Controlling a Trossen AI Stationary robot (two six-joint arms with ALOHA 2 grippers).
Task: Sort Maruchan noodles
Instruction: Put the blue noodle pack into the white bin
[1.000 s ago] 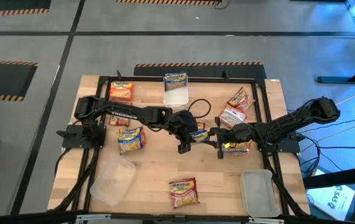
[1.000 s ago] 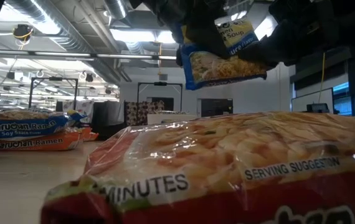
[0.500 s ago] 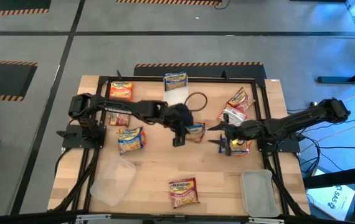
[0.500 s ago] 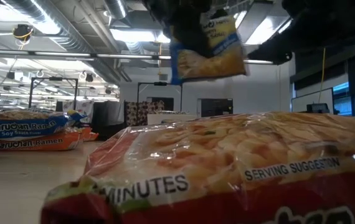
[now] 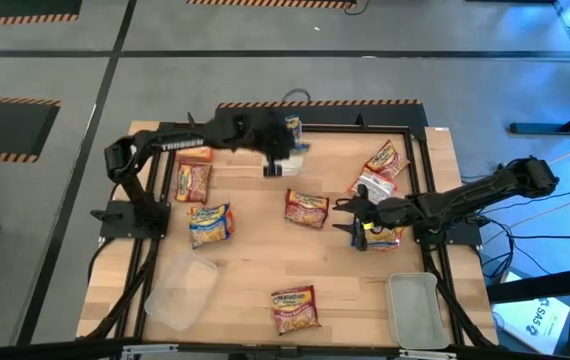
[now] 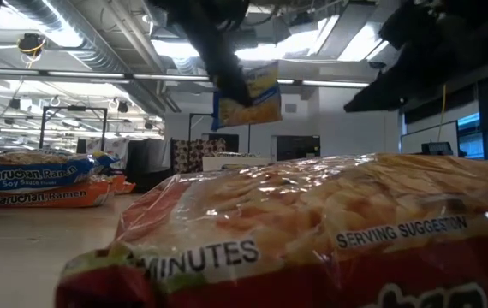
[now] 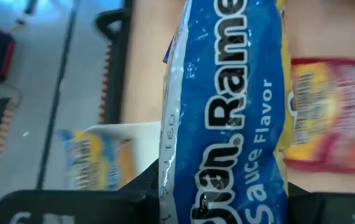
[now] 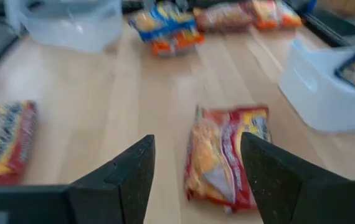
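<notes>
From above, the left gripper [image 5: 283,150] is carrying a blue packet [image 5: 295,128] over the white tub [image 5: 287,160] at the surface's far edge, likely sorting it there. The right gripper [image 5: 355,213] is hanging open and empty. Left wrist: jaws clamping the packet, reading "Ramen", "Sauce Flavor". Low view: "Maruchan Ramen" packets [image 6: 34,180].

Bare table [image 5: 255,265] between scattered packets [image 5: 306,208]

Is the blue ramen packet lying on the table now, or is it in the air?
In the air. The left gripper is shut on the blue ramen packet, and the low view shows it hanging high above the table.
</notes>
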